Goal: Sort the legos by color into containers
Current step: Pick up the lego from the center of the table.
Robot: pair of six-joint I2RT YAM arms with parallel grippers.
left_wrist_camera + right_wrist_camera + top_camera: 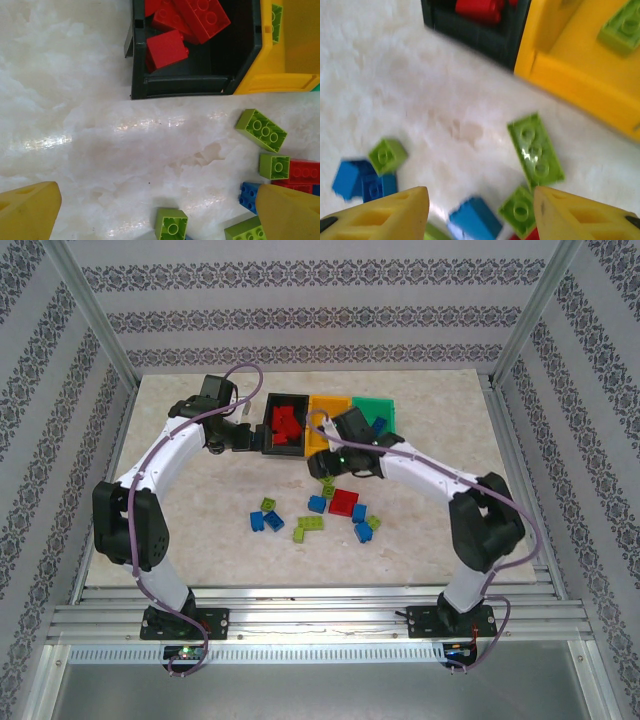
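right gripper (pixel 480 196): fingers apart, nothing between them, hanging low over the table (pixel 420 90) just short of the bins
right under it: small lime brick (pixel 520 210) next to the right finger, blue brick (pixel 475 217) beside that, roughly mid-gap
a bit further out: long lime brick (pixel 536 150) lying flat, studs down, between the fingers and the orange bin (pixel 570 85); looks clear of the bin wall, but pretty blurry here so not 100% sure
off to the left: another lime brick (pixel 387 155) right up against a blue pair (pixel 362 180)
left gripper (pixel 159 192): spread wide too, holding nothing, bare table below, black bin (pixel 190 85) straight ahead
by its right finger: square lime brick (pixel 274 165) touching a red one, blue one just below
bins: black one loaded with red bricks (pixel 167 50), orange one with a single lime brick (pixel 622 30), green bin (pixel 375 405) with a blue one (pixel 379 424)
rest of the legos: loose pile (pixel 320 515) on the table in front of the bins, between the two arms
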